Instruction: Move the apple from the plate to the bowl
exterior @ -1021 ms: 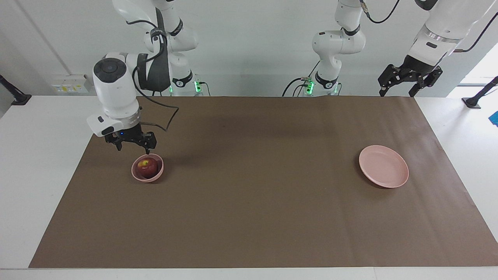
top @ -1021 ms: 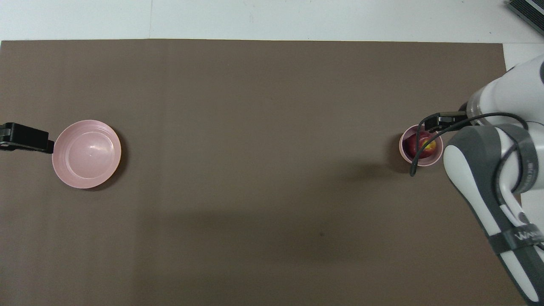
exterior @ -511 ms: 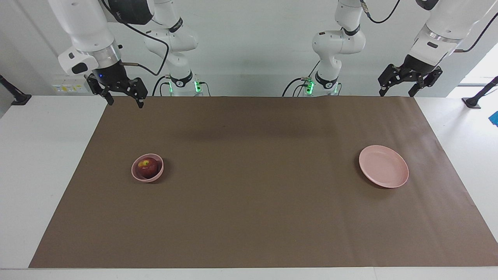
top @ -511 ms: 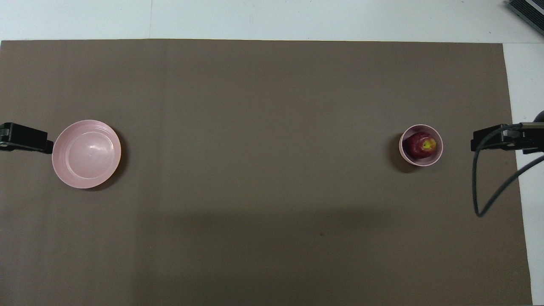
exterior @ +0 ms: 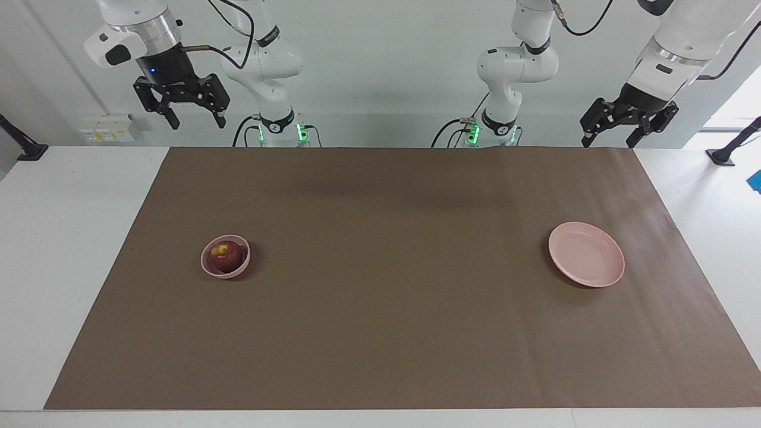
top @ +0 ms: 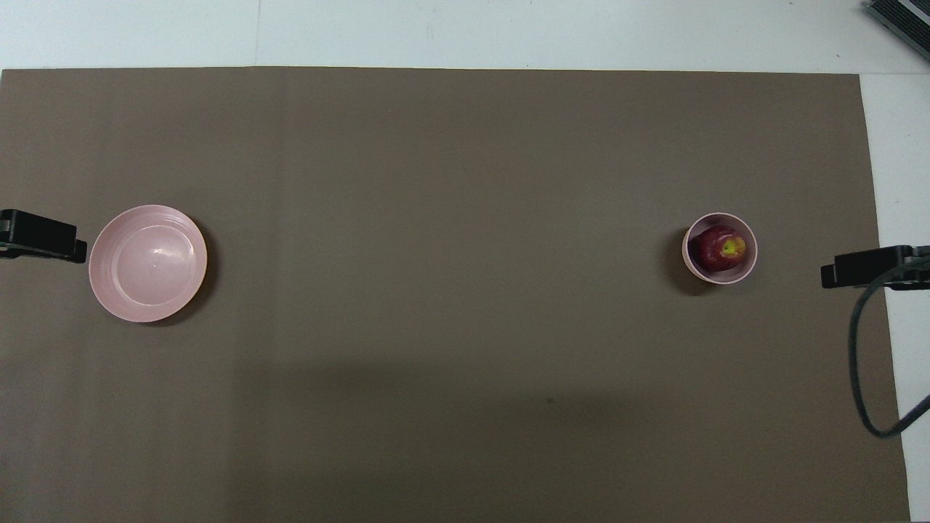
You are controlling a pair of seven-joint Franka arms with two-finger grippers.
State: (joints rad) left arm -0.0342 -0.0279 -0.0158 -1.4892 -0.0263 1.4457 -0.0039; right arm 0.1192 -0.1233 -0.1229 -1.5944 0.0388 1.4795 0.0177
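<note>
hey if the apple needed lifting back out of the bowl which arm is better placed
Probably right: the apple sits in the bowl toward that arm's end, where the right gripper hangs raised.

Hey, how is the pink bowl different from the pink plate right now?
The bowl is small and deep; the plate is wide and shallow. The bowl holds the apple; the plate holds nothing. The bowl sits toward the right arm's end of the table, the plate toward the left arm's. Both are round, plain pale pink.
</note>
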